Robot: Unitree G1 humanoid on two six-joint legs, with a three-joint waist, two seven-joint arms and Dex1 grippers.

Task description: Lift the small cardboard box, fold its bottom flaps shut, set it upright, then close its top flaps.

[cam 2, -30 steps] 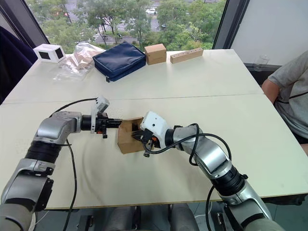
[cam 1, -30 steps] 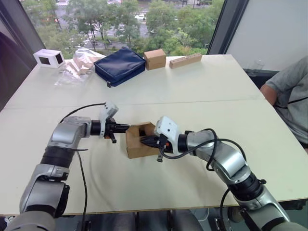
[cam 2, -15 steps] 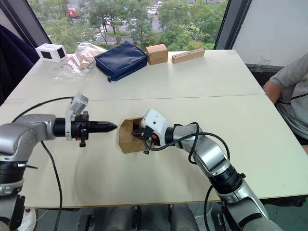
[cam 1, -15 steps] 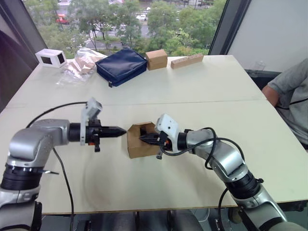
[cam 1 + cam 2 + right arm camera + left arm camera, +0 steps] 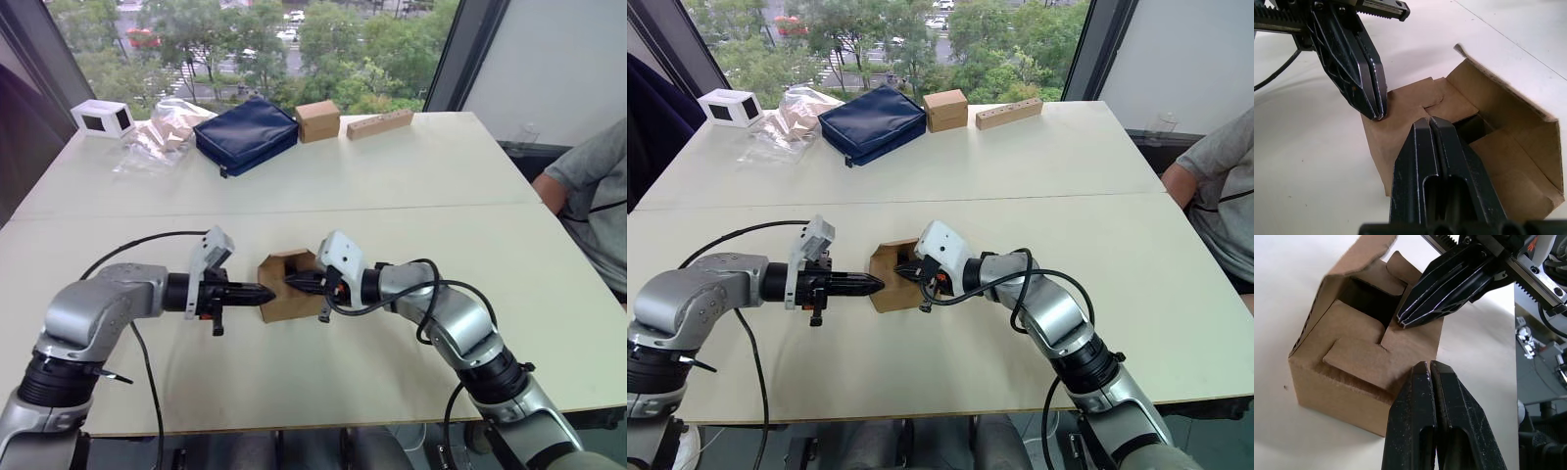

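Pressing my closed left end effector and closed right end effector onto the small cardboard box mid-bench, I have several flaps folded (one stands open); much remains.

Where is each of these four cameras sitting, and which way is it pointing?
Left eye: on the head, looking forward and down at the table; both arms show.
Right eye: beside it, same scene.
Left wrist: on the left arm, looking along the shut left hand at the small cardboard box.
Right wrist: on the right arm, looking along the shut right hand.
Shared: each wrist view also shows the other hand at the box's flaps.
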